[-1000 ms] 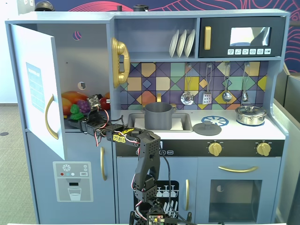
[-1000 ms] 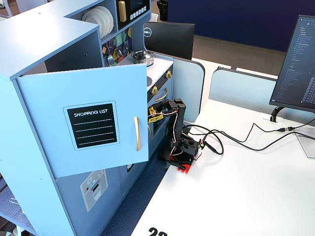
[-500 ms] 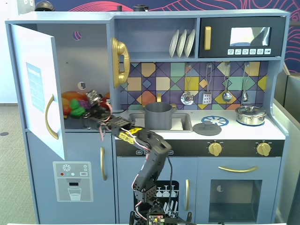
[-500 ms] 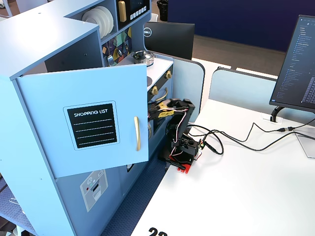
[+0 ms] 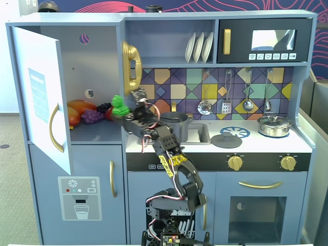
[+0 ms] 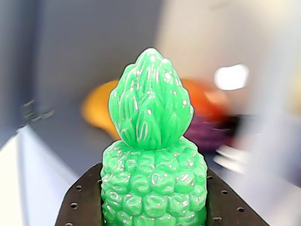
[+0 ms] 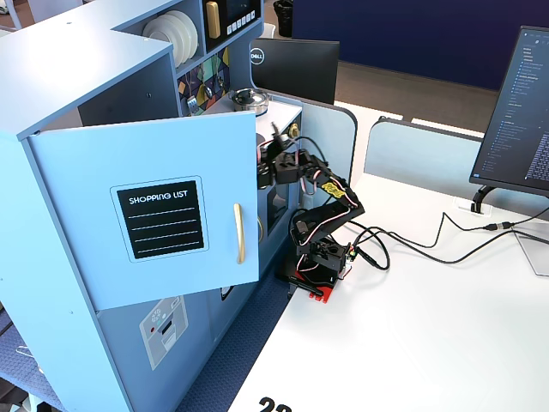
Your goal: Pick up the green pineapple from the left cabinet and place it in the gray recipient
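Note:
The green pineapple (image 5: 119, 105) is gripped between my gripper's (image 5: 125, 111) black jaws and held in the air at the right edge of the open left cabinet (image 5: 95, 61), just above its shelf. In the wrist view the pineapple (image 6: 153, 160) fills the centre, tuft up, with my gripper (image 6: 153, 197) shut on its body and a black finger (image 6: 82, 202) on each side. The gray recipient (image 5: 177, 121) stands on the counter to the right, partly behind my arm. In the side fixed view the open door (image 7: 163, 215) hides the pineapple.
Orange-red fruits (image 5: 78, 110) and purple grapes (image 5: 92, 117) lie on the cabinet shelf. The cabinet's white door (image 5: 41, 97) stands open at the left. A sink (image 5: 197, 134), a loose gray lid (image 5: 226, 139) and a shiny steel lidded pot (image 5: 274, 126) are on the counter.

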`<state>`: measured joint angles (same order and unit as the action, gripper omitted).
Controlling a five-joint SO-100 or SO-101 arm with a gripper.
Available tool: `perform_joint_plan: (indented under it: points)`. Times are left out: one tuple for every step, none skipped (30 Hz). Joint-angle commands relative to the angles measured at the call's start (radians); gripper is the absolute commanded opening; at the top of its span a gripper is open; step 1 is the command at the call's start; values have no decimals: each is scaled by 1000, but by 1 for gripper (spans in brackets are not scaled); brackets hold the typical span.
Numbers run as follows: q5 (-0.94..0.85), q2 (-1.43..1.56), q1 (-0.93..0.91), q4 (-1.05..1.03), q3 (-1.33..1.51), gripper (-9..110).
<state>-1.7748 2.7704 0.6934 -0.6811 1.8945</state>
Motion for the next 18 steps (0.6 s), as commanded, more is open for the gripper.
perform_joint_plan:
  points:
    - [37, 52, -169, -40, -60, 0]
    - [51, 52, -227, -40, -64, 0]
    - [67, 52, -291, -34, -64, 0]
    - [83, 52, -350, -21, -55, 0]
    - [103, 48, -402, -8, -48, 0]
    - [127, 40, -459, -3, -43, 0]
    - [147, 31, -512, 9, -32, 0]
    - [163, 20, -558, 31, -18, 0]
    - [166, 5, -595, 48, -8, 0]
    - [163, -15, -624, 61, -2, 0]
    - [160, -37, -644, 94, 12, 0]
    - [160, -64, -663, 138, 25, 0]
    - [156, -92, -676, 178, 35, 0]
    - [144, -123, -684, 227, 49, 0]
    - [129, -155, -684, 279, 63, 0]
    - [112, -189, -686, 324, 69, 0]
    - [103, -229, -686, 360, 69, 0]
    - [103, -268, -689, 394, 63, 0]
